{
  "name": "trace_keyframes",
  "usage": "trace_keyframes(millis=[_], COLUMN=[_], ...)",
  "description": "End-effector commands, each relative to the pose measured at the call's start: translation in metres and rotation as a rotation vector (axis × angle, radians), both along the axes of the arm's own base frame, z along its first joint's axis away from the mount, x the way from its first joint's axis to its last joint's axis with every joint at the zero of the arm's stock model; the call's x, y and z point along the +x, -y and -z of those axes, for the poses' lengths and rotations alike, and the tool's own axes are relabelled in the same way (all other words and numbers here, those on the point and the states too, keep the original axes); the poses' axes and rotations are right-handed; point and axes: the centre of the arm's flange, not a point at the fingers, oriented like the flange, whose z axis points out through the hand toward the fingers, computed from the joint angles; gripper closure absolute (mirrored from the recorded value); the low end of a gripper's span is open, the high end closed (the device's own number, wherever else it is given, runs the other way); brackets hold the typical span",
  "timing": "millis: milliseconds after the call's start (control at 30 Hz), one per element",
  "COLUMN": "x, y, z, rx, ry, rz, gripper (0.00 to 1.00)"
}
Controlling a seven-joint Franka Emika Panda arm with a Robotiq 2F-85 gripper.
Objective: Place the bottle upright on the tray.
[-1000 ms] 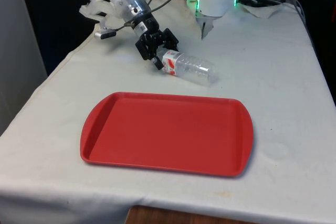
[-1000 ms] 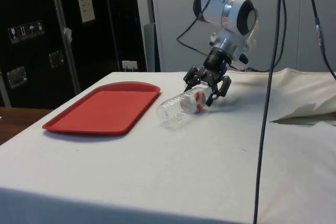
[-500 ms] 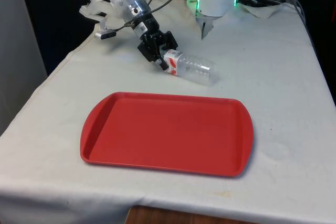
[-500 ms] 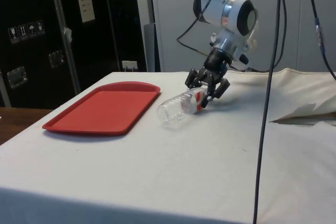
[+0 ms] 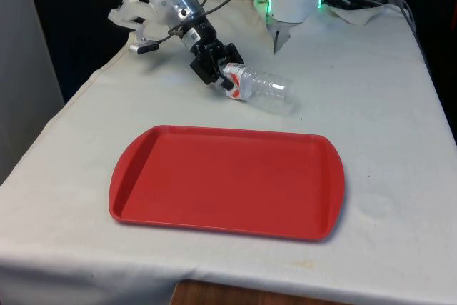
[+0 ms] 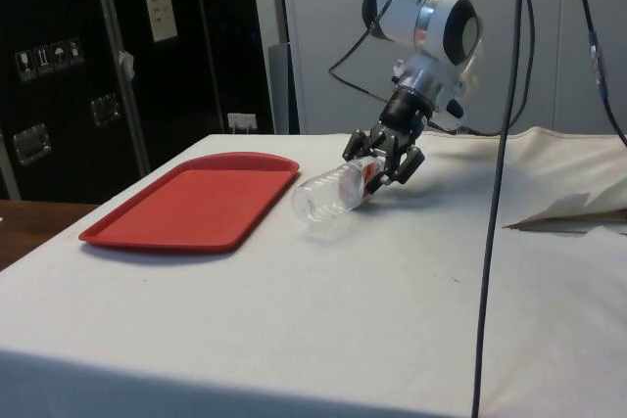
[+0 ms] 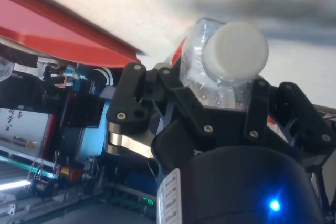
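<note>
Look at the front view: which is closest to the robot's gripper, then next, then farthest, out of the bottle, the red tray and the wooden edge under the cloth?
1. Clear plastic bottle, held in the black gripper.
2. Red plastic tray, nearer the camera.
3. Brown wooden edge, at the table's near end.

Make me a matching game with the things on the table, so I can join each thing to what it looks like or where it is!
Things:
1. bottle
2. tray
3. bottle cap
4. end effector

Descriptions:
A. red, flat on the cloth with nothing on it
B. clear plastic, tilted, base end raised
C. black, closed around the bottle's neck end
D. white, round, facing the wrist camera

Pairs: 1-B, 2-A, 3-D, 4-C
</note>
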Motion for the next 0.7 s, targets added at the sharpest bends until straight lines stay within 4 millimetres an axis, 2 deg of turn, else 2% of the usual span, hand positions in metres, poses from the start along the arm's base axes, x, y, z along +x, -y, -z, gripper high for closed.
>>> trace_keyframes(millis=[0, 267, 467, 500, 533, 667], x=[0.0, 0.001, 0.003, 0.003, 0.004, 0.005], y=[0.0, 0.0, 0.003, 0.002, 0.003, 0.004], z=[0.002, -0.002, -0.015, -0.009, -0.019, -0.027], rx=[-0.007, -0.006, -0.011, -0.004, -0.013, -0.01], ry=[-0.004, -0.005, -0.009, 0.0, -0.009, -0.013], rz=[0.0, -0.001, -0.002, -0.004, -0.004, -0.007], gripper=[0.66, 0.67, 0.67, 0.67, 0.67, 0.67])
